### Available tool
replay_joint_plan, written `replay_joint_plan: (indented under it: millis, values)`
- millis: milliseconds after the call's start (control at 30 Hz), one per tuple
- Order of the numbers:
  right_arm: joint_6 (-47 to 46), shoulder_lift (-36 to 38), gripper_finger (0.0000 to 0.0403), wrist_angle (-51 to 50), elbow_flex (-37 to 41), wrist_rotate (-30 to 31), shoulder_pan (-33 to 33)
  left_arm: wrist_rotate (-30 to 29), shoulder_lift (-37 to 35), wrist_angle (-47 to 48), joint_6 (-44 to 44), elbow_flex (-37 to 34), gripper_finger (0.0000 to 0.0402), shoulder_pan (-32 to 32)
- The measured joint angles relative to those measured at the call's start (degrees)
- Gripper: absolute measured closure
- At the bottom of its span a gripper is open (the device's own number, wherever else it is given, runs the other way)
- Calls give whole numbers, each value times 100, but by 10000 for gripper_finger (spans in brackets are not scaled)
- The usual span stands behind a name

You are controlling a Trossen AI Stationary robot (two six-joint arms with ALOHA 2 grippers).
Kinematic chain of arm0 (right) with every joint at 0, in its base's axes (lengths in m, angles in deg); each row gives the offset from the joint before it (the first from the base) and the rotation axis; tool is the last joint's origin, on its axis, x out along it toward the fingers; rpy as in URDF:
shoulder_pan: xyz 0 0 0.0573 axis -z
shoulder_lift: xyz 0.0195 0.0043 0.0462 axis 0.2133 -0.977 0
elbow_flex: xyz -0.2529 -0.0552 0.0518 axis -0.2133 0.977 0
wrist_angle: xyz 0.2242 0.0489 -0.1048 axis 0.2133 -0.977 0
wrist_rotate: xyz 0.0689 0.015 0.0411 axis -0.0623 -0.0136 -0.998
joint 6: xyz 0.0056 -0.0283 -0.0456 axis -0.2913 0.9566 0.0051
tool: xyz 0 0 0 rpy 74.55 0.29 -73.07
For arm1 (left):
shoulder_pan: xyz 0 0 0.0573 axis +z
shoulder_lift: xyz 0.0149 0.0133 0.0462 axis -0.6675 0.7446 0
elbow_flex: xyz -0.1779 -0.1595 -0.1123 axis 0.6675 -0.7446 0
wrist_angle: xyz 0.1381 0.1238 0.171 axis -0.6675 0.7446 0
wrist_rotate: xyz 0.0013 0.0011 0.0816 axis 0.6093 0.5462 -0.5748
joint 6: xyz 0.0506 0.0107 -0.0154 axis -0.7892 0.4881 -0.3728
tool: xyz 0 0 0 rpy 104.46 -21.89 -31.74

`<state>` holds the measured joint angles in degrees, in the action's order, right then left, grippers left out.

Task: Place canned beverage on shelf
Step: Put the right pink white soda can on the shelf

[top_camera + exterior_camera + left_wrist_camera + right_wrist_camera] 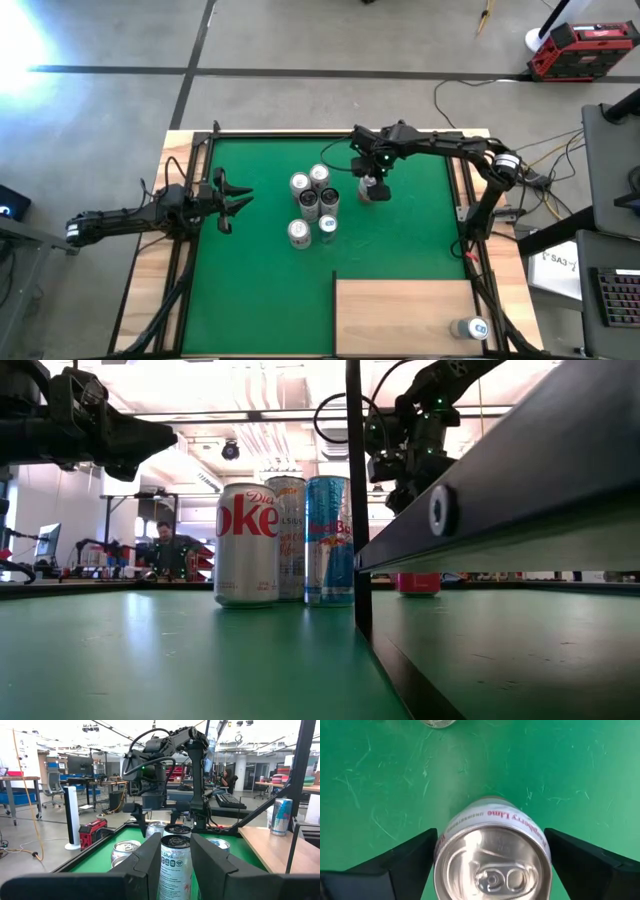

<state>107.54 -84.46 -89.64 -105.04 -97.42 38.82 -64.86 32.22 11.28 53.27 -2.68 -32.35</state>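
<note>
The canned beverage [492, 865], white with red lettering, stands upright on the green mat [260, 290], right of a cluster of several cans [312, 205]. My right gripper [375, 178] is above it, fingers pointing down on either side, shut on it. The can's red foot shows in the low view [418, 582]. My left gripper [235, 195] is mostly shut and empty at the mat's left, aimed at the cluster [175, 855]. The shelf [400, 315], a pale plywood panel, lies at the near right. My right gripper comes from above, pointing down, with one finger [410, 857] on each of two opposite sides of the can's upper wall [442, 840], just below the rim. The can is upright. Its foot appears to stand on the mat.
A blue and silver can [468, 328] stands upright on the shelf's near right corner; it also shows in the left wrist view [281, 817]. Black rails [190, 250] run along the mat's left and right sides. Bare mat lies between the cluster and the shelf.
</note>
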Motion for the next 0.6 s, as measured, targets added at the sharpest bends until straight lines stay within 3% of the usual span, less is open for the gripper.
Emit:
replay_joint_plan:
  millis: [233, 600]
  values:
    - [-540, 0, 23, 46, -9, 58, 0, -1, -2, 2, 2, 0, 313, 1]
    - [-3087, 0, 21, -66, -144, 318, -3, -2, -2, 0, 0, 0, 313, 1]
